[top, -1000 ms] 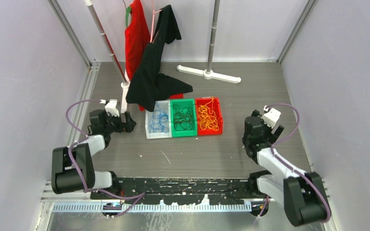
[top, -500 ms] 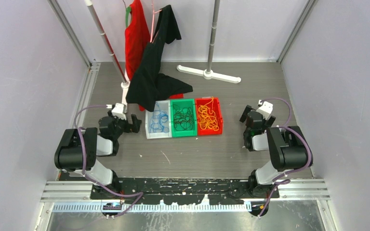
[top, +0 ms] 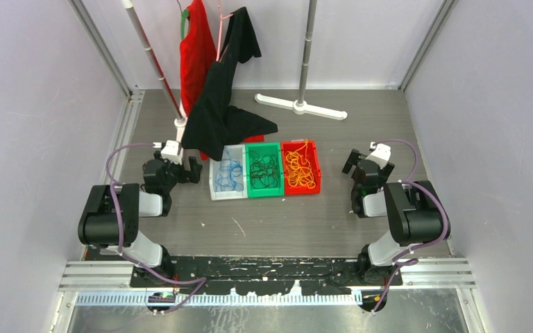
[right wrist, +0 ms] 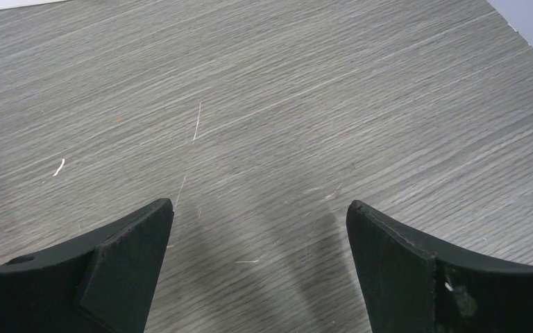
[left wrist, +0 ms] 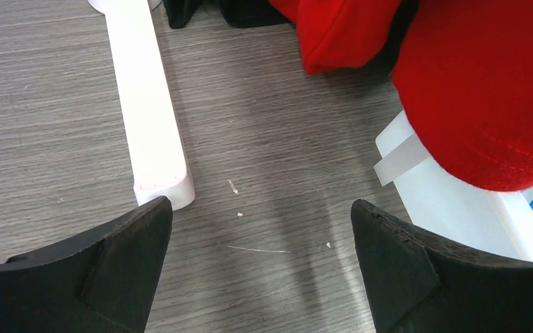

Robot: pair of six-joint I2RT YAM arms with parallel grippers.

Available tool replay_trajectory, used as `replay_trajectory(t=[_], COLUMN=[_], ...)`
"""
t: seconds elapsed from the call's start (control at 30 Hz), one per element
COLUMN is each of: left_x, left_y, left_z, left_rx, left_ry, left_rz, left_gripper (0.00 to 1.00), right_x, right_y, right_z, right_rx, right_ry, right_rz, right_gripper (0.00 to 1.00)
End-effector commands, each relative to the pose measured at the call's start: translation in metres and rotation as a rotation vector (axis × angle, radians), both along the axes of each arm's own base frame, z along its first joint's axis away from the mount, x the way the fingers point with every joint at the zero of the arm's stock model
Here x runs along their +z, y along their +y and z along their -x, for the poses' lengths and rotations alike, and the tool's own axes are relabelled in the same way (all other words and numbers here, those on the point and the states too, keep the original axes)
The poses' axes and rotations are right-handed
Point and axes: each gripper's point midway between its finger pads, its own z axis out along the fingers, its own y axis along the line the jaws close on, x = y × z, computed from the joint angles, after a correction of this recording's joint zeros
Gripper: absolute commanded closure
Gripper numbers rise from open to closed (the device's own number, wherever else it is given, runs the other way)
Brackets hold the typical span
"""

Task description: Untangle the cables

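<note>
The grey desk [top: 284, 229] carries everything, and the green bin [top: 264, 195] near its middle serves as the anchor. Behind that bin and to its left, a black garment [top: 222, 114] and a red garment [top: 196, 59] hang from a rack, the black one draping down almost onto the bin's left neighbour. That neighbour, a white bin [top: 225, 197], touches the green bin's left wall and a red bin [top: 302, 190] touches its right, so the three form a sorting row, one colour to each. The left tool [top: 189, 170] sits low to the left of the green bin, beyond the white bin, jaws spread wide and gripping nothing. The right tool [top: 352, 162] sits well to the right of the green bin, past the red bin, likewise spread and empty. Both seem parked clear of the row. The black cables [top: 264, 170] lie coiled inside the green bin, the blue cables [top: 229, 175] one bin left, the orange cables [top: 298, 170] one bin right, which suggests the separating is largely done.
</note>
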Motion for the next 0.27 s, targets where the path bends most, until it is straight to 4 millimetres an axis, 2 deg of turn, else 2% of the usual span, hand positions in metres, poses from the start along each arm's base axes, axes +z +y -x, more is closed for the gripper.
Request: replay_trajectory(t=[0.0, 0.23], left_x=[0.0181, 0.0178], left_y=[0.0047, 0.0047], left_z=[-0.0098, -0.0096], left_rx=[0.012, 0.012], left_ry=[-0.07, -0.069], left_rz=[-0.026, -0.027], left_gripper=[0.01, 0.01], right_x=[0.0258, 0.0251], right_y=[0.0, 0.0002], right_z=[-0.0135, -0.0154], right_rx=[0.007, 0.025], right_ry=[-0.092, -0.086], right_rz=[0.009, -0.007], right_gripper=[0.0, 0.0])
